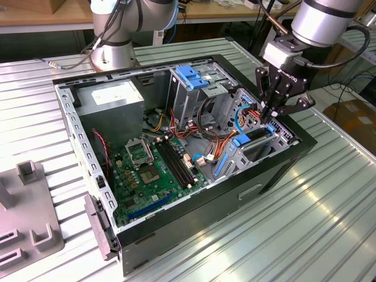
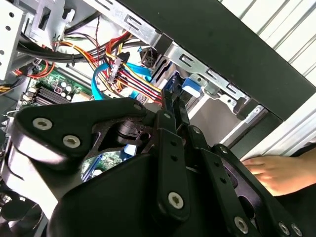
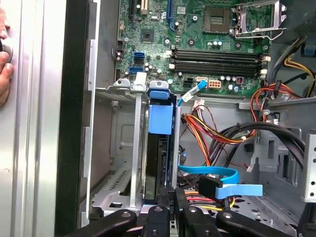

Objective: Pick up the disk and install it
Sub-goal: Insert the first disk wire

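Observation:
The disk [image 3: 160, 158] stands on edge in a slot of the metal drive bay at the end of the open computer case on the exterior view's right. Its blue plastic rail tab [image 3: 160, 116] shows at one end. In the exterior view the disk [image 1: 257, 136] lies low in the bay with blue rails along its sides. My gripper [image 1: 266, 113] hangs straight above it. Its black fingers [image 3: 181, 207] are shut close together, their tips at the disk's upper edge [image 2: 190, 86]. Whether they touch it I cannot tell.
A person's hand [image 2: 271, 173] is at the table's edge, away from the case's outer wall [image 3: 74, 123]. Bundled cables [image 3: 212, 131] lie beside the bay. A grey power-supply box [image 1: 108, 98], a cage with a blue top [image 1: 197, 76] and the motherboard [image 1: 153, 170] sit inside the case. A grey fixture [image 1: 26, 211] stands on the table.

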`<state>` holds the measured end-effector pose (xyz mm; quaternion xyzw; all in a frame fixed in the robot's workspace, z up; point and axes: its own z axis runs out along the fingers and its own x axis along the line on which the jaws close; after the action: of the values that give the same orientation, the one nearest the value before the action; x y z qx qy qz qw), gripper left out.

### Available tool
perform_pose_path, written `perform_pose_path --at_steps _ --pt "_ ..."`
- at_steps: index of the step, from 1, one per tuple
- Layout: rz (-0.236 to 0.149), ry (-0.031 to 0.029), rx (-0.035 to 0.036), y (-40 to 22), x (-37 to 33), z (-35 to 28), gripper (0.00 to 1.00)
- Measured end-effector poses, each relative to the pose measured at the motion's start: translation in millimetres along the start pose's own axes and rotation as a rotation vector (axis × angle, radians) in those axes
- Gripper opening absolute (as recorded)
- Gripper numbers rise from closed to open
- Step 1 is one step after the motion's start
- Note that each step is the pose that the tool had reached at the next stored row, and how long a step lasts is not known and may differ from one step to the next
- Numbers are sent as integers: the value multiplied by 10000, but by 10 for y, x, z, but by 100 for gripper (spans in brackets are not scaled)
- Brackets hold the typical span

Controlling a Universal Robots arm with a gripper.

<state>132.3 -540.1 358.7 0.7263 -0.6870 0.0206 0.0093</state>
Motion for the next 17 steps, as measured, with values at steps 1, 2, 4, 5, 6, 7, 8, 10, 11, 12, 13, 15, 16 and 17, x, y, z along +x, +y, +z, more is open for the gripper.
perform_pose_path --at_steps 1,2,4,5,6,7,8,10,11,12,13,15,16,17 --pt "198 4 -5 1 -1 20 17" --pt "279 7 -9 6 -2 29 17" --pt "290 7 -10 40 1 41 17" --pt "290 4 -10 56 6 47 17" --pt "289 -14 -9 60 17 50 17" --pt "289 -58 -7 61 29 54 17" --pt "291 -108 -5 62 39 59 17" --pt "293 -191 -2 67 58 75 17" --pt "293 -191 -2 67 65 75 17" --pt "293 -192 -2 72 89 78 17" --pt "294 -193 -2 76 98 80 17" --pt "188 -195 1 85 98 87 17" --pt "113 -196 4 91 98 90 17" --pt "43 -197 6 96 97 92 17"
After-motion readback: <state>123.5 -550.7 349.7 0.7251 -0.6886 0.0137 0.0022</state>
